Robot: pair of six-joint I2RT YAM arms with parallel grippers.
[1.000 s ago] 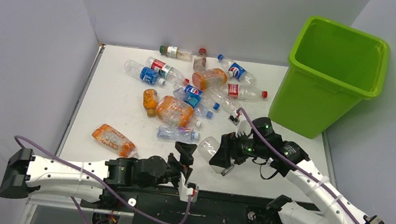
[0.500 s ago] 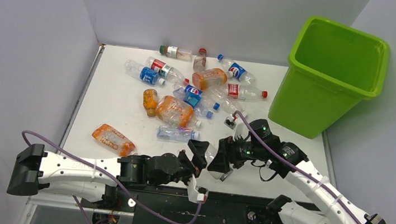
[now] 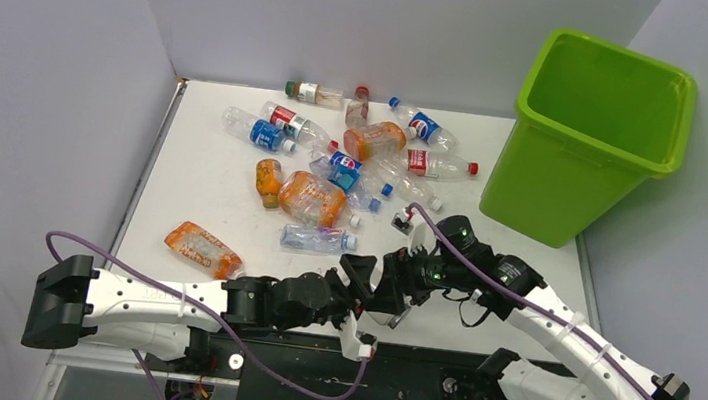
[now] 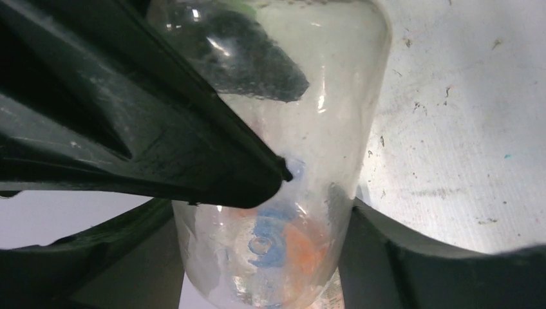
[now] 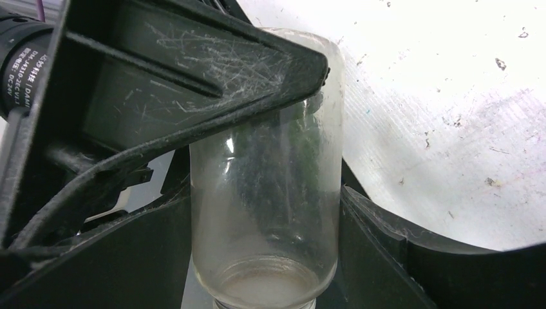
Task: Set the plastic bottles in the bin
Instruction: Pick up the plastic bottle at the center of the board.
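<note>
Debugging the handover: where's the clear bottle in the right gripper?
Top view, front centre of the table, where both arms meet: clear bottle sits in the right gripper, the left gripper flanking it too.

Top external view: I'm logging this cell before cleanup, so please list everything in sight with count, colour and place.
bin: one, lime green, upright at the table's far right.
loose bottles: about thirteen, clear or orange, lying across the table's far middle and left.
clear bottle: one, at the near edge, between both hands.
table: one, white, under everything.
walls: grey, behind and at both sides.
left hand: black, fingers either side of the clear bottle, grip unclear.
right hand: black, shut on the clear bottle.
</note>
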